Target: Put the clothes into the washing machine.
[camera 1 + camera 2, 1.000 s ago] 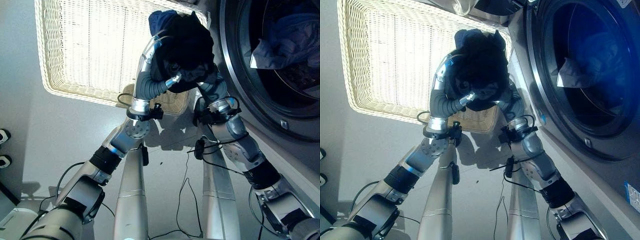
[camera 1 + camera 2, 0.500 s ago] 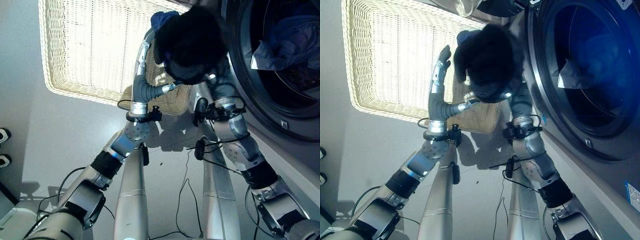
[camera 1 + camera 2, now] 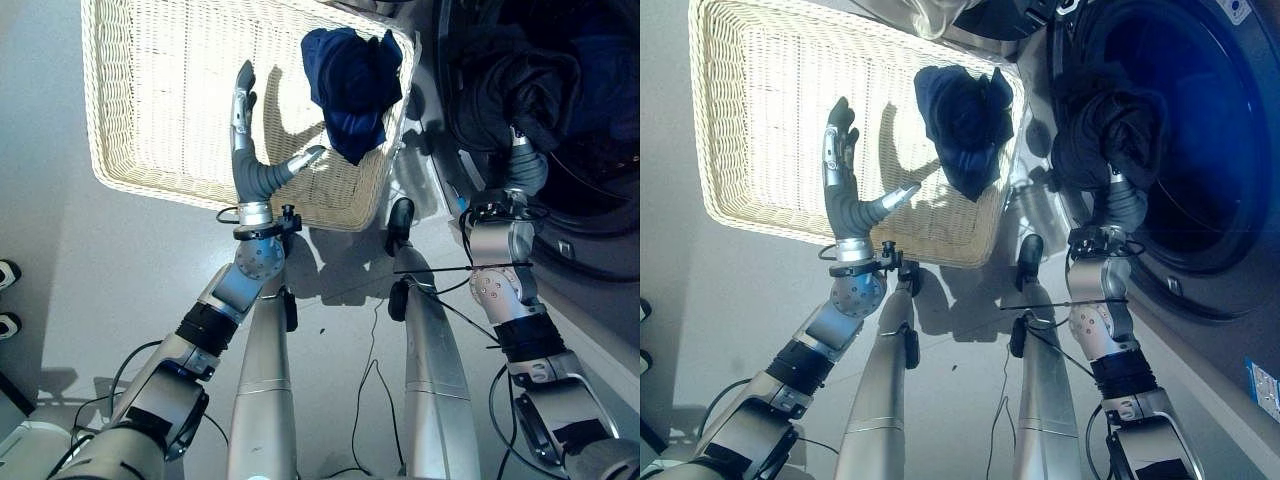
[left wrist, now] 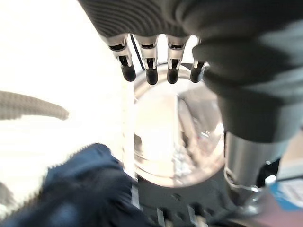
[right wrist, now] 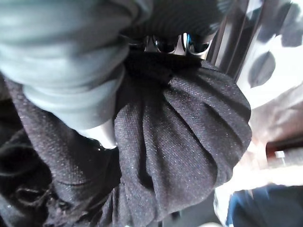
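Clothes split between two places: black garment (image 3: 1110, 130) bunched at the mouth of the washing machine (image 3: 1200, 270), at about nine o'clock on the drum opening, not yet released inside; blue garment (image 3: 352, 75) lying inside the wicker basket (image 3: 150, 100) at its three o'clock corner, waiting. Judged roughly midway: one piece nearly delivered, at least one more to fetch.

Right hand (image 3: 520, 165) directly beneath the black garment, at its six o'clock, fingers (image 5: 165, 45) curled into the bunched cloth and gripping it.

Left hand (image 3: 243, 120) above the basket, fingers straight, thumb spread, holding nothing; blue garment near it at about two o'clock, apart, not touching.
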Tool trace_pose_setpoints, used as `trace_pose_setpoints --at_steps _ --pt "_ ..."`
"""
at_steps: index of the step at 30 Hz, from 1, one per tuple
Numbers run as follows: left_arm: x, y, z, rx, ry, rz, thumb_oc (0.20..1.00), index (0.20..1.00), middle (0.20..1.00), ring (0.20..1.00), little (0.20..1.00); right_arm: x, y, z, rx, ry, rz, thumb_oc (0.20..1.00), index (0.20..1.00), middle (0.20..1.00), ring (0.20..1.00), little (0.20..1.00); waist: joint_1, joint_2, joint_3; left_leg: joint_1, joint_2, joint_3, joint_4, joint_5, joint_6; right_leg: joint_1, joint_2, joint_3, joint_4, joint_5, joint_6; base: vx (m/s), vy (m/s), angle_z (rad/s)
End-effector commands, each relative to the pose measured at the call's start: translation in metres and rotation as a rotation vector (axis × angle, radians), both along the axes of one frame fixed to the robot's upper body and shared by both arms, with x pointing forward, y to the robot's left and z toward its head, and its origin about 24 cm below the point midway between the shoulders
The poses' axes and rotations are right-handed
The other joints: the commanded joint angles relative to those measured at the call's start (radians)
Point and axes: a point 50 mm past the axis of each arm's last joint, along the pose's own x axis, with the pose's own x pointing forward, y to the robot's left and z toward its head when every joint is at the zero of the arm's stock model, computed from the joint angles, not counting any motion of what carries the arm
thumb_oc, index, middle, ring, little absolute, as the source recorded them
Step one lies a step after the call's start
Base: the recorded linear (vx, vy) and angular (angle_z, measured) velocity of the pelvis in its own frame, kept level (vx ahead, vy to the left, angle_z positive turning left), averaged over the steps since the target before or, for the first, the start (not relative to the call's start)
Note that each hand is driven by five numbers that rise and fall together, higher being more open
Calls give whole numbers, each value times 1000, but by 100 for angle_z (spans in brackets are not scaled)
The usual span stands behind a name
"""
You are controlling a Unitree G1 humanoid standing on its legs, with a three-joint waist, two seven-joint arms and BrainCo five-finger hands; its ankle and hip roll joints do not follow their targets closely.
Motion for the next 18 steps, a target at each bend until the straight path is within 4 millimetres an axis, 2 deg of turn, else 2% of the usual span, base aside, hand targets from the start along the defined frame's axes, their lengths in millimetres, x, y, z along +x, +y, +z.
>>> trace_pose_setpoints --at_steps 1,2,6,7,9,11,12,13,14,15,16,17,18 --pt "-6 1 20 -73 -104 -36 1000 1000 1000 1000 1000 -13 -14 26 67 -147 -17 200 200 200 200 200 5 -7 -18 -13 -95 8 42 -16 61 38 32 -90 -60 104 92 0 0 0" --pt "5 9 16 -96 -43 -10 1000 1000 1000 1000 1000 5 -28 12 106 -8 -23 200 200 200 200 200 7 -6 -18 -13 -90 10 43 -16 55 39 32 -91 -59 105 92 0 0 0" --pt "24 15 10 -56 48 68 1000 1000 1000 1000 1000 31 -47 -6 129 239 -42 200 200 200 200 200 16 -2 -18 -14 -87 7 43 -16 49 37 36 -92 -61 105 89 0 0 0" --pt "27 17 9 -52 66 79 1000 1000 1000 1000 1000 34 -52 -3 149 275 -62 200 200 200 200 200 19 -2 -18 -14 -86 5 44 -16 49 37 38 -91 -61 106 88 19 -31 -2" --pt "38 28 1 -29 150 133 1000 1000 1000 1000 1000 33 -92 32 230 274 -261 200 200 200 200 200 28 5 -18 -24 -80 1 64 -30 48 34 36 -94 -57 105 89 0 0 0" --pt "39 37 -7 -24 183 159 1000 1000 1000 1000 1000 25 -114 48 292 232 -347 200 200 200 200 200 31 3 -18 -30 -76 -3 75 -41 48 33 37 -97 -54 101 88 4 -27 -2" --pt "36 52 -22 -7 235 213 1000 1000 1000 1000 1000 4 -146 67 391 130 -534 200 200 200 200 200 37 -3 -18 -36 -69 -9 71 -46 46 36 42 -107 -57 99 87 3 -57 -7" --pt "36 55 -25 -8 246 225 1000 1000 1000 1000 1000 -1 -151 72 415 99 -571 200 200 200 200 200 38 -4 -18 -36 -68 -10 68 -46 45 37 44 -108 -61 100 87 -8 -61 -12" --pt "34 62 -35 -5 277 263 1000 1000 1000 1000 1000 -16 -161 91 422 32 -675 200 200 200 200 200 38 -6 -18 -37 -65 -13 55 -46 46 39 48 -111 -71 102 87 -10 -14 -9" --pt "33 65 -37 -6 285 279 1000 1000 1000 1000 1000 -22 -163 99 421 10 -712 228 228 228 228 228 37 -8 -18 -38 -66 -15 53 -46 48 39 51 -110 -74 102 86 -9 0 -6" --pt "32 69 -39 -13 299 293 1000 1000 1000 1000 1000 -27 -164 107 413 -10 -744 398 398 398 398 398 36 -8 -18 -39 -67 -16 51 -47 49 38 54 -108 -76 102 86 0 0 0" --pt "32 76 -43 -17 320 322 1000 1000 1000 1000 1000 -35 -165 118 386 -32 -800 743 743 743 743 743 31 -12 -18 -38 -68 -19 49 -47 51 39 58 -105 -77 100 84 0 0 0" --pt "32 77 -43 -19 325 333 1000 1000 1000 1000 1000 -37 -163 122 372 -35 -823 1000 1000 1000 1000 1000 29 -13 -18 -37 -69 -19 48 -47 52 39 59 -104 -78 99 83 2 40 2"
